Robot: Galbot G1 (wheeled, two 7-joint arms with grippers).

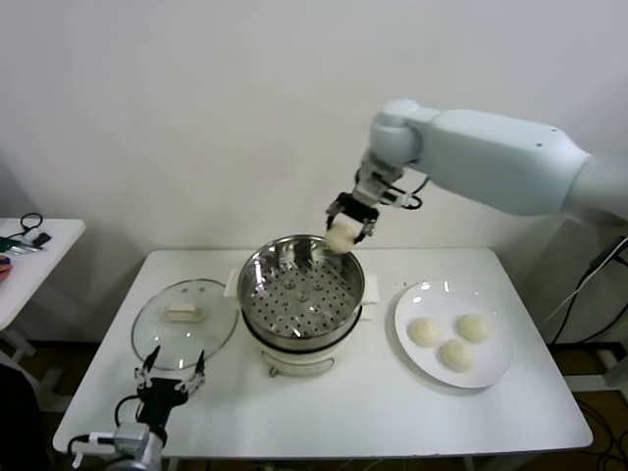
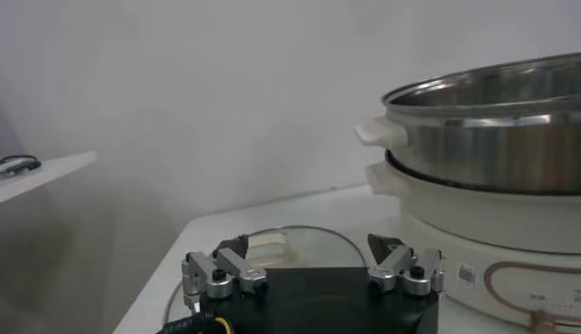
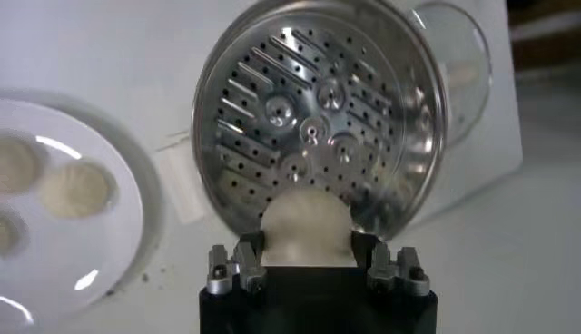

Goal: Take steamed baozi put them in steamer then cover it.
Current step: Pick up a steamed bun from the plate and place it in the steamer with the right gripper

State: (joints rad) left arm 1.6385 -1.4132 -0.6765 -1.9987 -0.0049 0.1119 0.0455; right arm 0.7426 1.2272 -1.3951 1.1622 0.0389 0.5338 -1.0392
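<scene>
Cream-white dough bun (image 1: pixel 340 238) sits pinched in the right gripper (image 1: pixel 348 222) over the shiny steel steamer pot (image 1: pixel 302 292), ready to drop; left gripper (image 1: pixel 170 385) idles wide open near the round glass lid (image 1: pixel 184 322).

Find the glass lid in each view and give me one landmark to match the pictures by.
Head view: the lid lies flat on the table, left of the steamer.
Left wrist view: only its rim and handle show, low in the picture beyond the open left gripper.
Right wrist view: part of it shows beyond the steamer's rim.
Shared landmark: the steamer, in all three.
</scene>
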